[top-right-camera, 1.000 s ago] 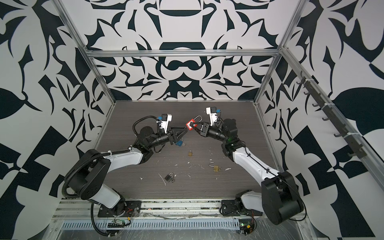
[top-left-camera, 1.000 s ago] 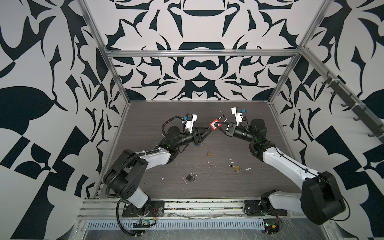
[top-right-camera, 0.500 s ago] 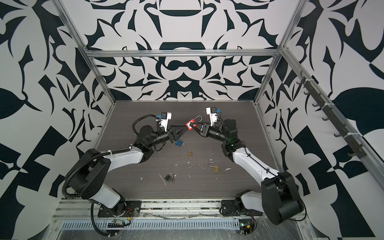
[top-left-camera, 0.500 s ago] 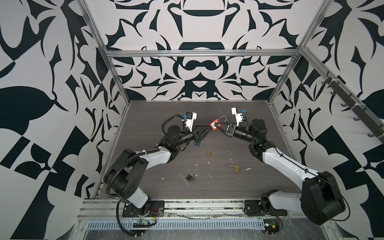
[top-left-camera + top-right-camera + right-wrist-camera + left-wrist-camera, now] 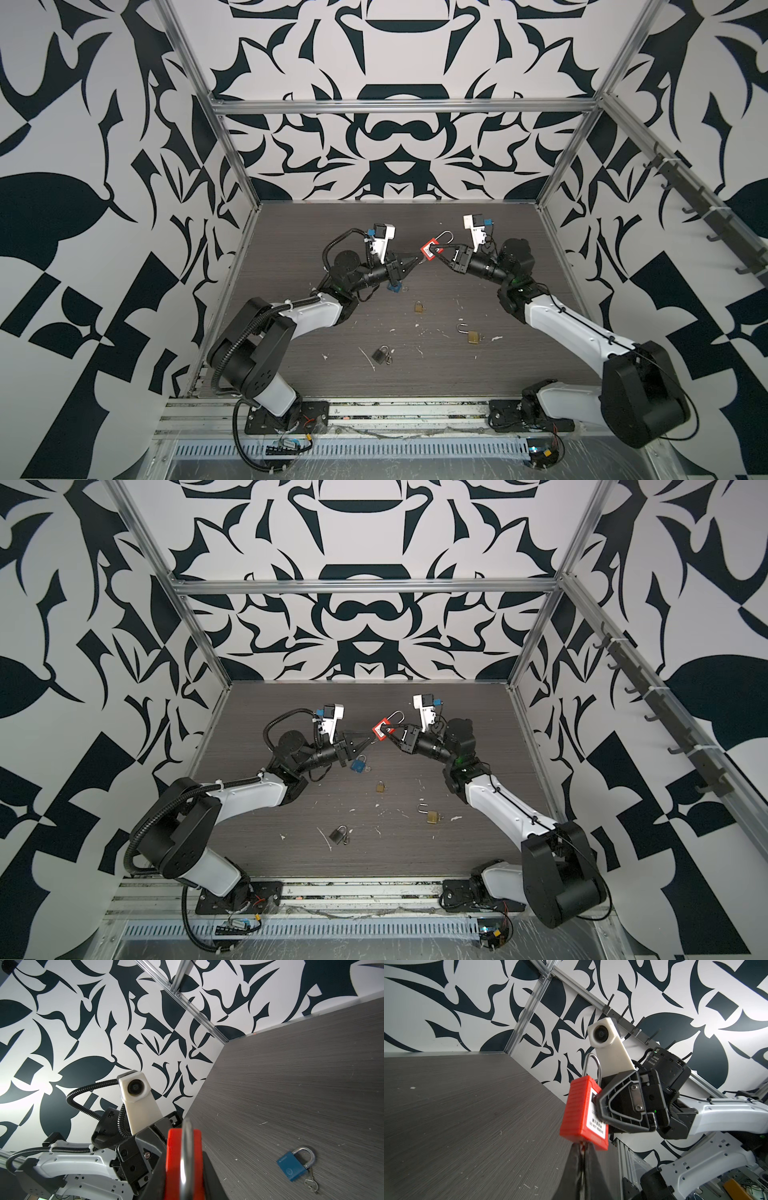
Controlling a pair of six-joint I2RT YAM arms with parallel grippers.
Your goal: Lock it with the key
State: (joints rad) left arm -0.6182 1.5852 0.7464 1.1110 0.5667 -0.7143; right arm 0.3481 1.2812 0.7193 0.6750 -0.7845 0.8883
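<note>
Four padlocks at rest: we see them lying apart from one another on the dark table (image 5: 291, 232).
Nearest: a dark grey padlock (image 5: 379, 354), near the front, middle.
Right of it, farther: a brass padlock (image 5: 472, 336) with its shackle swung open.
Middle: a smaller brass padlock (image 5: 419, 306).
Left of middle, farther: a blue padlock (image 5: 358, 764), a key ring (image 5: 310, 1183) at its base; it lies just below the left arm's wrist.
Left gripper (image 5: 415, 262): raised off the table, fingers pressed together at the underside of the red padlock (image 5: 576, 1109). A small red piece (image 5: 583, 1147) shows between the tips, and we cannot tell what it is.
Red padlock: in the air above the far middle of the table, between the two grippers, shackle pointing up and away.
Right gripper (image 5: 436, 250): clamped on the red padlock's body from the right.
</note>
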